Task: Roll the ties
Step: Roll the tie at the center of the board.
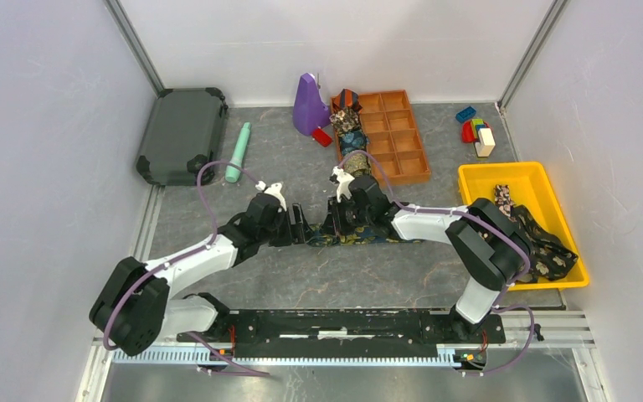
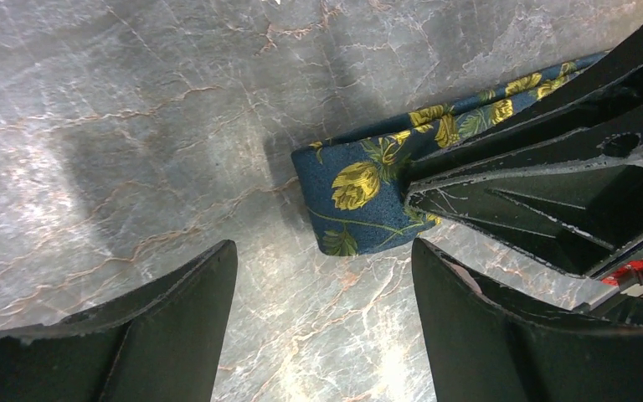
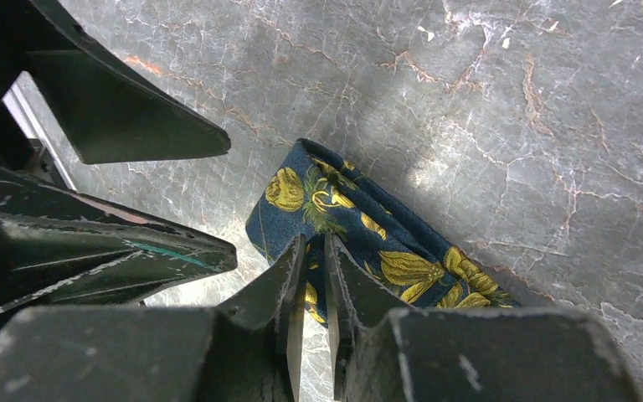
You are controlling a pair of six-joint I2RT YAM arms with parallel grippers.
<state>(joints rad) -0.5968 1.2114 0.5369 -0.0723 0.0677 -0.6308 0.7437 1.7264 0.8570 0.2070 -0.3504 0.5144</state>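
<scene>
Pinching folded end of navy yellow-flowered fabric tie [image 2: 352,197] with our right gripper [image 3: 314,247], middle of grey marbled table [image 1: 335,285]; long axis runs toward right edge; our left gripper [image 2: 322,251], jaws apart, just beside fold.

Looking like robot lab test cell. White panels [image 1: 50,126] and metal posts [image 1: 138,46] boxing in marble-pattern table [image 1: 301,276]. Two arms [image 1: 192,260] sitting bolted to rail [image 1: 343,322] at near edge, purple cables [image 1: 205,201] looping along them, slotted duct [image 1: 301,358] running below. Staged props lying about: orange tray [image 1: 398,126], yellow bin [image 1: 486,188], dark case [image 1: 182,134], toy blocks [image 1: 475,130], tie [image 2: 360,193].
</scene>
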